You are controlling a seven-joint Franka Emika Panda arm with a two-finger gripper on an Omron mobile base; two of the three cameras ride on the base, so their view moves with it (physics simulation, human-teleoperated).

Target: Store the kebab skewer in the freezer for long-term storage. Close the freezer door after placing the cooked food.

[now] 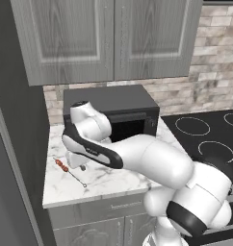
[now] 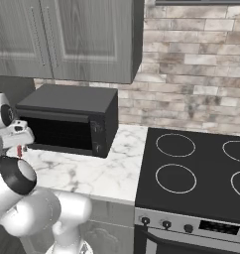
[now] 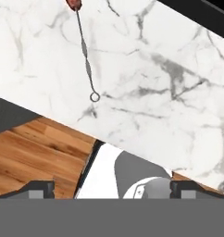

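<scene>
Jaws are spread wide with nothing between them. In the hand view the two dark tips sit far apart at the bottom corners, so the gripper point(image 3: 112, 189) is released and empty.

Working left to right in the left base view: the tall dark grey freezer point(image 1: 12, 144) fills the left edge, around 9 o'clock. I can't tell from this angle whether its door is open. Next over is the marble counter point(image 1: 113, 180), and the kebab skewer point(image 1: 69, 171) lies flat on it near the left front corner, red-orange chunks at the far-left end and ring tip pointing toward the front edge. The hand hangs just right of it, close but not touching as far as I can see. Behind that is the black microwave point(image 1: 116, 111), then the cooktop point(image 1: 210, 139) out at 3 o'clock.

In the hand view the skewer runs from 12 o'clock down toward the middle-left, ring end nearest the camera and well clear of the fingertips.

Progress-wise, I'd say basically nothing is done yet. The skewer is still on the counter, ungrasped. Left to do: line up over the stick, pinch it, carry it into the freezer, let go, shut the door. That thin metal rod lying flat looks like a fiddly pick, imo.
</scene>
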